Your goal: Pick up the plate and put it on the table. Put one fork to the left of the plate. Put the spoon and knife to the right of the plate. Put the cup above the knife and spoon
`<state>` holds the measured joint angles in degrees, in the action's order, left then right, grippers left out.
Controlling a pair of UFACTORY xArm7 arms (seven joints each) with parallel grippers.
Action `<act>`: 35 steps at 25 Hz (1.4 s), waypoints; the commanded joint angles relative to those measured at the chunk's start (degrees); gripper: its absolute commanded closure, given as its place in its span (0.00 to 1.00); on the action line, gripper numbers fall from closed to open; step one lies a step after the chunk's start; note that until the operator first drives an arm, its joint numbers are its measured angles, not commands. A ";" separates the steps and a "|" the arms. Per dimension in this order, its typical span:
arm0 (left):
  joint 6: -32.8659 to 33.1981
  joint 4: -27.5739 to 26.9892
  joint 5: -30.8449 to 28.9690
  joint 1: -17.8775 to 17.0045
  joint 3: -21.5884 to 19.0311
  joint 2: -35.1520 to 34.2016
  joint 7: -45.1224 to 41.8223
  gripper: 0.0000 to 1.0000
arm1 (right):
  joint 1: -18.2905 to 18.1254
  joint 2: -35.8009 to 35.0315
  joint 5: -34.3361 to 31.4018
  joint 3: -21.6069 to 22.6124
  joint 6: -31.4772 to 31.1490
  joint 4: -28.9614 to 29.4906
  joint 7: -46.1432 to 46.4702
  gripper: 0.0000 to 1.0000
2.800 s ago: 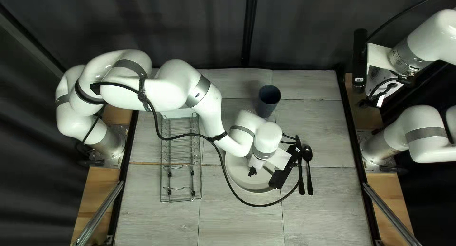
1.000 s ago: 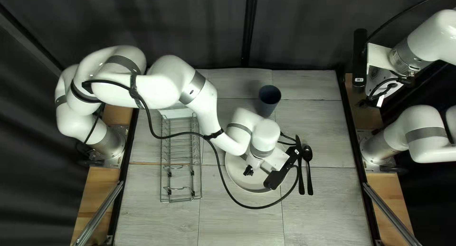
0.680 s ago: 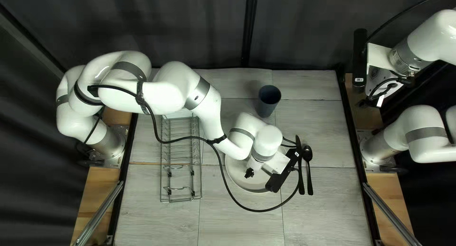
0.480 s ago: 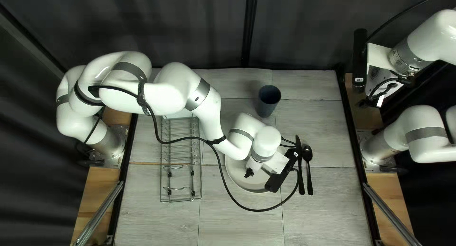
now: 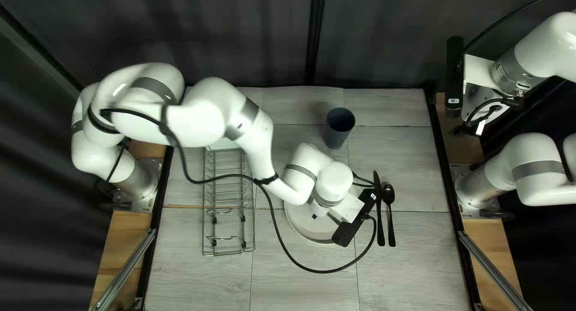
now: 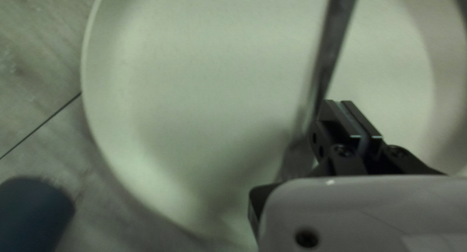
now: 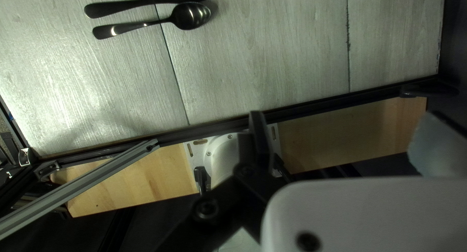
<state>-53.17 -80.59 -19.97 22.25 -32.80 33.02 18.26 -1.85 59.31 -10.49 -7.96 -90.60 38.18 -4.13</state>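
White and shallow, the plate (image 5: 300,220) sits at the centre of the top left view, the knife (image 5: 380,227) and spoon (image 5: 391,230) upright beside its right, the blue cup (image 5: 339,129) upper centre, up and left of them. I see no fork left of the plate. The slack cable (image 5: 321,271) loops close to the knife; an arm swing could sweep it askew.

In the left wrist view, the left gripper (image 6: 342,105) has its fingers pressed together, low over the plate. A dark metallic strip (image 6: 336,30), possibly the fork, passes beside and apparently under one finger; descending like that would probably pin it or shove the plate.

In the right wrist view, whether the right gripper (image 7: 258,116) is spread or closed, I cannot tell.
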 commanded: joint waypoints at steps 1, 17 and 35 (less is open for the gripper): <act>-2.79 5.76 8.18 6.71 -6.13 -7.94 12.71 1.00 | 0.00 0.00 0.00 0.00 0.00 0.00 0.00 0.00; 7.16 -3.00 -2.53 -3.78 3.69 7.32 2.89 0.00 | 0.00 0.00 0.00 0.00 0.00 0.00 0.00 0.00; 6.73 -3.81 -3.86 -5.74 6.31 8.96 -1.34 1.00 | 0.00 0.00 0.00 0.00 0.00 0.00 0.00 0.00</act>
<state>-46.47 -84.73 -23.67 16.73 -26.67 42.25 17.43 -1.85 59.31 -10.49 -7.96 -90.60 38.18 -4.13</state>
